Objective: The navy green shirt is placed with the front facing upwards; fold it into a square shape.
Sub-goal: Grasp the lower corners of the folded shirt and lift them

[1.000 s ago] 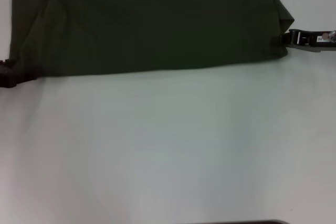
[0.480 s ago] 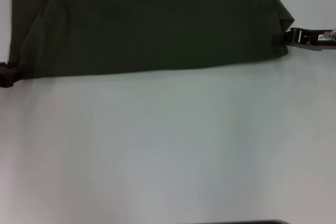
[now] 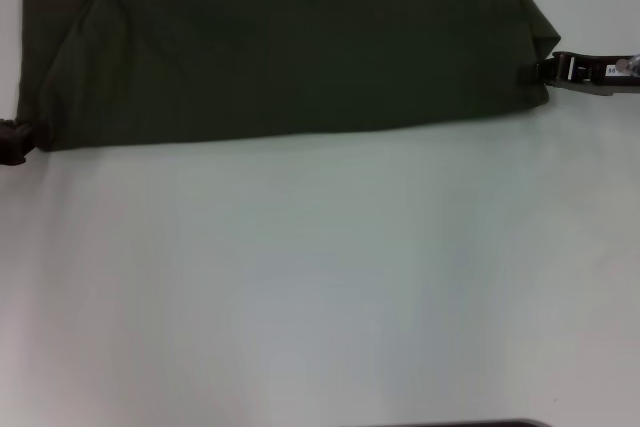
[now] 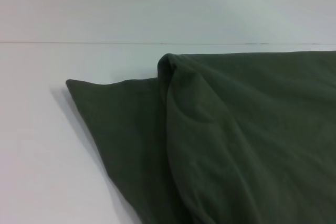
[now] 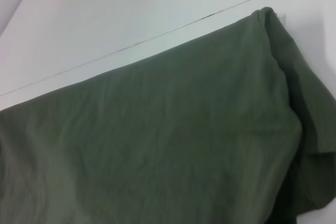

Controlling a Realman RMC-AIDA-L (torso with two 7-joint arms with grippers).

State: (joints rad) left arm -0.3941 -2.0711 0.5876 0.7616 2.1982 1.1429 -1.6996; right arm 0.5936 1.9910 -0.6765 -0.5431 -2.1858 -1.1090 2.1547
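while the big dark green cotton shirt (image 3: 300,47) lay as a long band at the far side of the white table (image 3: 320,277), the left gripper (image 3: 12,141) and right gripper (image 3: 548,70) touched its near corners; i cannot tell if they pinched. next, i think, comes folding an end across. since a second ago the left gripper slid left.

The left gripper (image 3: 12,140) has slid further left, less of it showing at the shirt (image 3: 300,47)'s near-left corner. The right gripper (image 3: 545,71) has stayed in place at the right edge.
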